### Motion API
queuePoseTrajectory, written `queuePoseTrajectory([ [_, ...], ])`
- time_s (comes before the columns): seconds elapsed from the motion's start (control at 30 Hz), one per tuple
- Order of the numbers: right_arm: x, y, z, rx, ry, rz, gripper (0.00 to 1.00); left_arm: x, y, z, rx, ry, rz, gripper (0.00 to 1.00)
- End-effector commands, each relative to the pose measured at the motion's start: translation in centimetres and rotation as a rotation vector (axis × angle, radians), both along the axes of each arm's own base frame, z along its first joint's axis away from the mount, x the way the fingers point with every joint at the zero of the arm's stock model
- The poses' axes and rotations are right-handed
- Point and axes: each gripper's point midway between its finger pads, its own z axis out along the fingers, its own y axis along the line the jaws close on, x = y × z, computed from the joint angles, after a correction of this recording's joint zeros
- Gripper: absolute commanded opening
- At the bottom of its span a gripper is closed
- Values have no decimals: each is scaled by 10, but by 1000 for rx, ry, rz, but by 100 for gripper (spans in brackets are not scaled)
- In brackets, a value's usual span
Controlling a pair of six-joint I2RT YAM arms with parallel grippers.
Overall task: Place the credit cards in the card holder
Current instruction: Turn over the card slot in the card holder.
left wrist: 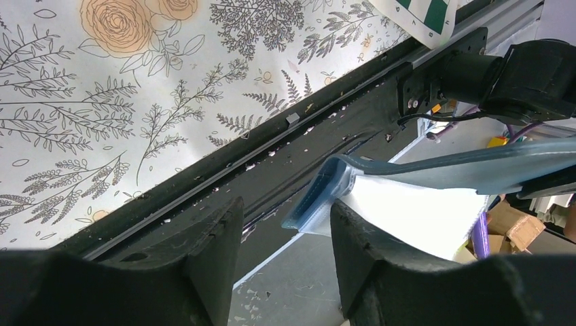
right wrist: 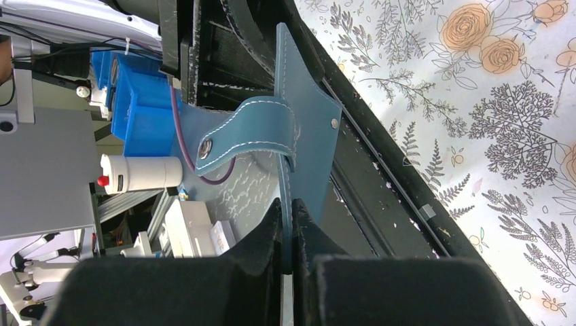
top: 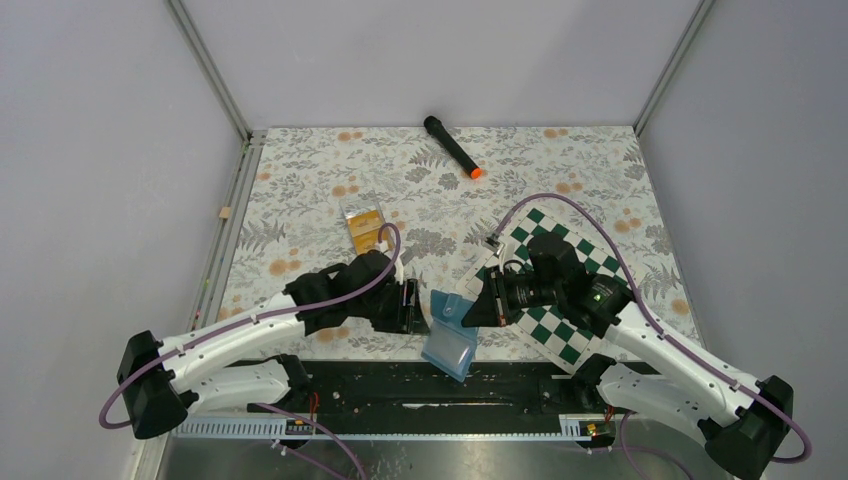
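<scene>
Top external view suggests the opening step: over the tabletop [top: 300, 190]'s near edge, the blue card holder [top: 450, 345] hangs pinched by its edge in the tightly closed right fingers [right wrist: 238, 272], while the empty, half-spread left fingers [left wrist: 210, 251] beside it probably must part it next, the credit cards [top: 365, 232] lying farther back.

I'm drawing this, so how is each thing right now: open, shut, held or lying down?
Card holder: unfolded, unsnapped, held up by one edge.
Credit cards: lying flat, not in the holder yet.
Right pincer: shut on the card holder.
Left pincer: open, gripping nothing.
Black microphone: lying untouched at the far side.
Chessboard: lying flat, askew.
</scene>
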Motion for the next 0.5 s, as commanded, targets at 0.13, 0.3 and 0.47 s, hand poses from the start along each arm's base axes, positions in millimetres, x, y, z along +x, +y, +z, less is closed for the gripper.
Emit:
queuePoseTrajectory([
  [0.13,-2,3,6,37,-1,17,0,10,-9,5,-29,-46,9,52],
  [0.3,-2,3,7,44,3,19,0,9,-7,-3,-5,-36,13,54],
  [0.47,-2,4,6,49,7,21,0,9,-2,-10,34,-36,20,55],
])
